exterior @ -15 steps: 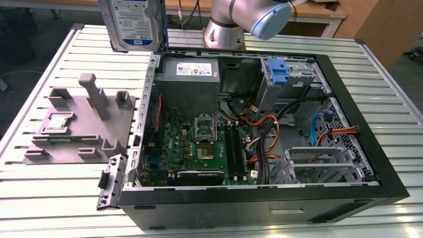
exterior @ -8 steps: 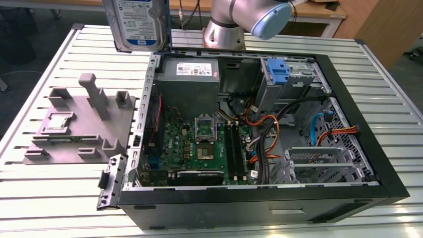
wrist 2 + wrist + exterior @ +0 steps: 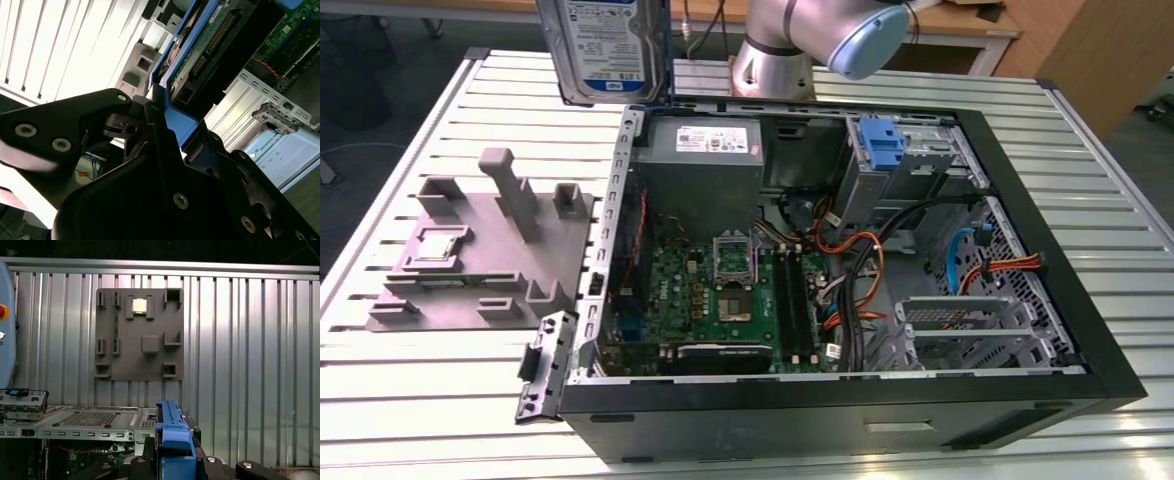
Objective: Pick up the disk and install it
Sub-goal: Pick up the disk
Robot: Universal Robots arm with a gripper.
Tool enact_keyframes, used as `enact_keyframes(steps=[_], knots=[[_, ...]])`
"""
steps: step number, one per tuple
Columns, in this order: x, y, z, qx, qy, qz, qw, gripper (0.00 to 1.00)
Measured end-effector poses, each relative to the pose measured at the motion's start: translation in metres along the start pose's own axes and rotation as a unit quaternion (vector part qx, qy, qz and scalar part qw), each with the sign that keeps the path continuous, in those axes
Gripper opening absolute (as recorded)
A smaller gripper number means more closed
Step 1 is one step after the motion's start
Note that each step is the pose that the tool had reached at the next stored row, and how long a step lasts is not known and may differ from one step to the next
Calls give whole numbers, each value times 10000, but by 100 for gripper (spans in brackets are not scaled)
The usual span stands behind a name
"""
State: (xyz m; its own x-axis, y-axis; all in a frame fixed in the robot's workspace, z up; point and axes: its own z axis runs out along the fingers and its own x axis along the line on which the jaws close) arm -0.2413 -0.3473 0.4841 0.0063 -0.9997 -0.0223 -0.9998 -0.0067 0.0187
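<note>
The disk (image 3: 604, 50), a silver-grey drive with a white-and-blue label, hangs upright in the air above the table, just beyond the open computer case's far corner on the exterior view's left. In the second wrist view its green circuit-board underside (image 3: 205, 45) and a blue side rail show, with my gripper (image 3: 172, 127) shut on that rail between black fingers (image 3: 127, 132). In the first wrist view the blue rail (image 3: 172, 435) stands up between the same gripper's (image 3: 175, 462) jaws.
The open computer case (image 3: 1101, 340) lies on a slatted metal table (image 3: 427, 400), holding a motherboard (image 3: 720, 290), cables, a grey power-supply box (image 3: 707, 150) and a blue bracket (image 3: 883, 145) in the drive cage. A grey fixture plate (image 3: 467, 250) lies on the exterior view's left. The arm's base (image 3: 781, 50) stands behind the case.
</note>
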Motion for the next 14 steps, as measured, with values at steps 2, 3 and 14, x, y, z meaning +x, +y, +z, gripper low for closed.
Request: enact_keyframes(steps=[2, 3, 14], knots=[[0, -16, 0, 0, 0, 0, 10000, 36], [0, -23, 0, 0, 0, 0, 10000, 36], [1, -148, -3, 0, 0, 0, 10000, 36]])
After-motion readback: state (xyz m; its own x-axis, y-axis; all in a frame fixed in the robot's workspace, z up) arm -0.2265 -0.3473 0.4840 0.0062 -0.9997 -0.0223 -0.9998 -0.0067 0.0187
